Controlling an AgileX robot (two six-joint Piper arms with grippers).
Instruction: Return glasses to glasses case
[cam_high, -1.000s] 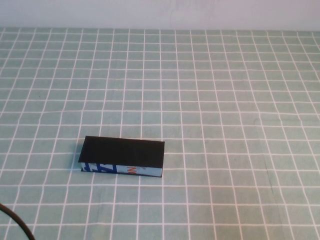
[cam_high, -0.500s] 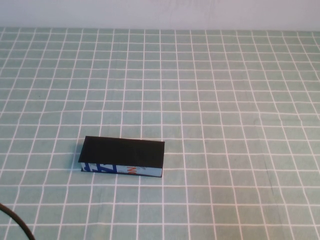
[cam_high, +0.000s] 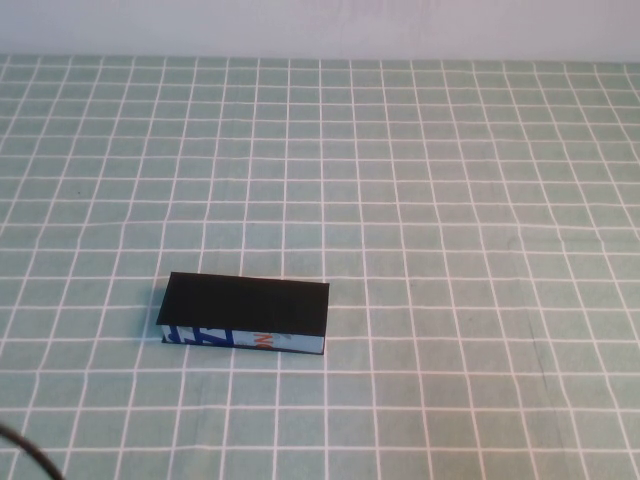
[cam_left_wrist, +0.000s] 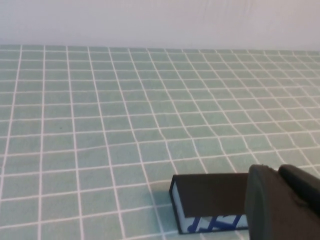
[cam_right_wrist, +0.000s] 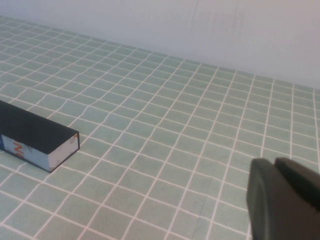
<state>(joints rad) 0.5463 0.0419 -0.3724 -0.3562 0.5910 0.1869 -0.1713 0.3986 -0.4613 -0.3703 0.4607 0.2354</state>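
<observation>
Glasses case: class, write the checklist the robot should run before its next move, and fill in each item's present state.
1. Black rectangular glasses case with blue and orange print lies flat on the green checked tablecloth: ok.
2. Black lid open to take the glasses: not ok, it is shut.
3. Black-framed glasses in sight: not ok, no view shows them.
4. Left tool clear of the case: ok, it is on the robot's side of the case, not touching it.
5. Right tool clear of the case: ok, it is over bare cloth off the case's right end.
</observation>
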